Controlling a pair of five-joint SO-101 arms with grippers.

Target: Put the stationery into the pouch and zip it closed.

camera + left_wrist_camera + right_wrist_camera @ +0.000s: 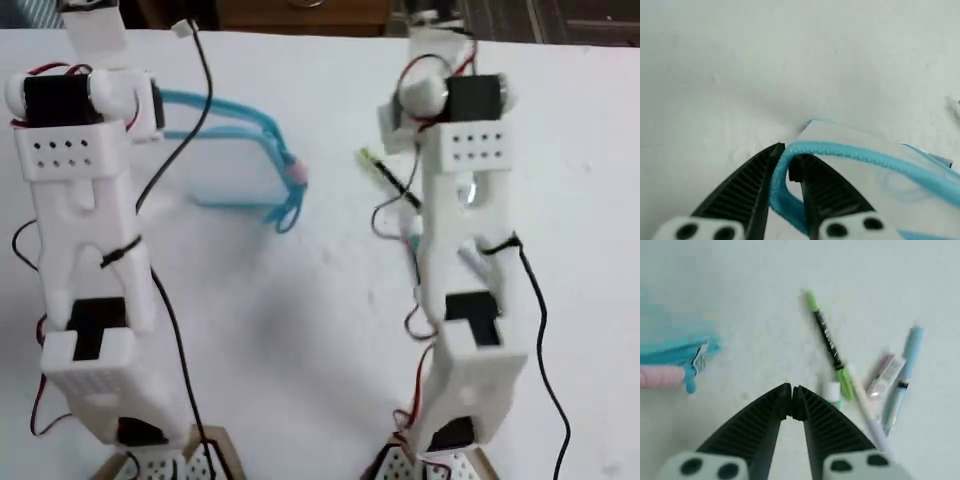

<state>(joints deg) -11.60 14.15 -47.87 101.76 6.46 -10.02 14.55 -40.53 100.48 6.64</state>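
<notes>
The pouch [235, 165] lay on the table [300, 330] beside the left arm, its blue trim [850, 152] pinched in the left gripper [786, 150]. The right gripper [791, 392], jaws together and empty, hung over the bunched pens [826, 340], well apart from the pouch. Such a thin pinch could slip, and a grab could scatter the pens. Whether the zip stood open was unclear.

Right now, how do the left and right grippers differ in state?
The left gripper has its jaws shut on the blue edge of the pouch, while the right gripper has its jaws shut on nothing. The left gripper sits near a corner of the pouch. The right gripper hangs over bare table, with the green-capped pen off to one side. Both have black ribbed jaws with the tips together.
</notes>
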